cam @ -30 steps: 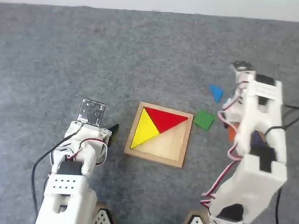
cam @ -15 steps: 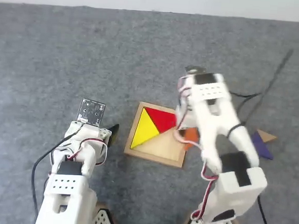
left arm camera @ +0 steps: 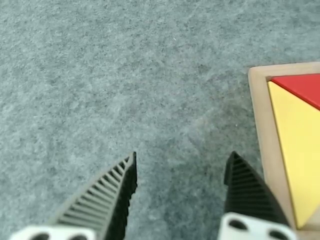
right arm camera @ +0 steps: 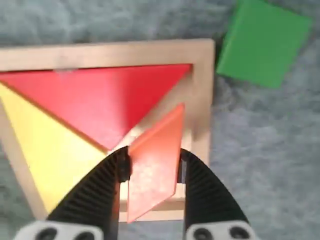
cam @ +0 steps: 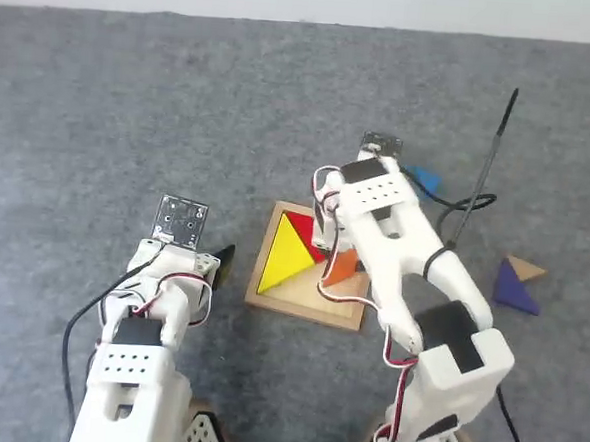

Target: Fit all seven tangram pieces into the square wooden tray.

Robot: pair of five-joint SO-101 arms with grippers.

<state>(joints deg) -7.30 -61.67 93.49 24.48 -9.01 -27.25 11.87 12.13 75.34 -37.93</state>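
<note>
Over your grey carpeted worktop (cam: 133, 91), right pincer (right arm camera: 152, 157) clamps the orange piece (right arm camera: 160, 135) above the tray (cam: 305, 300); left pincer (left arm camera: 182, 159) gapes wide.

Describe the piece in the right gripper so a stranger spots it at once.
Find the square wooden tray on the grey mat. Over its right half the right gripper pinches an orange piece. It stands tilted, unlike the red triangle and yellow triangle lying flat inside.
</note>
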